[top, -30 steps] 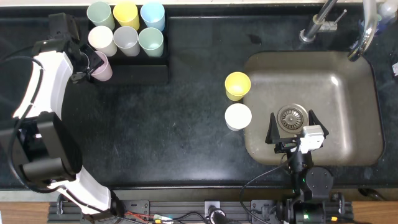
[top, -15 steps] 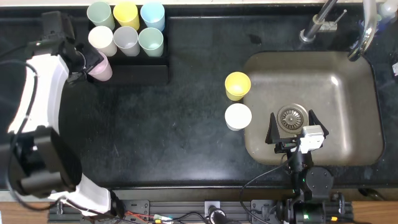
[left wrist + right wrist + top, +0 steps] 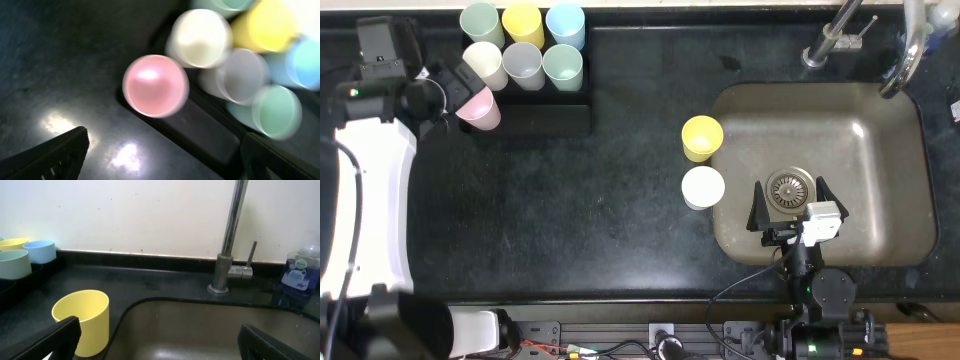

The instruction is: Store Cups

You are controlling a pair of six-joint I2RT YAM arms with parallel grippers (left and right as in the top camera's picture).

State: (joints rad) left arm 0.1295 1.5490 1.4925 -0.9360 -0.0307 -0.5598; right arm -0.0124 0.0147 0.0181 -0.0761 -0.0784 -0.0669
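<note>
Step in hand: pink cup (image 3: 155, 85) just about stowed w/ the rest. Lt claw (image 3: 165, 162): fingers wide apart, nothing between, hanging above & a bit off the pink cup.

Pink cup: upright, mouth up, at front-left corner of black tray (image 3: 555, 118), right by cream cup (image 3: 485, 62). Can't tell if fully seated or partly over tray edge.

Same row as cream: grey cup (image 3: 523, 63), mint cup (image 3: 562, 66). Behind: pale-green cup (image 3: 480, 18), stored yellow cup (image 3: 523, 20), blue cup (image 3: 565, 22).

Rt claw (image 3: 788, 197): fingers apart, empty, parked over sink (image 3: 880, 120) near drain.

Not yet stored: loose yellow cup (image 3: 701, 136) & white cup (image 3: 702, 187), both on counter (image 3: 620, 230) just beside sink's left rim, near each other, well apart from tray.

Judgement: most of job done, two cups to go. Next prob. a loose cup. Rt claw nearer, but tray far over on lt side, so a long carry or a lt-arm reach across. Calls for:
- open fingers down around cup wall
- firm but light squeeze
- upright carry
- set-down on bare tray strip beside pink cup, w/o knocking neighbours
</note>
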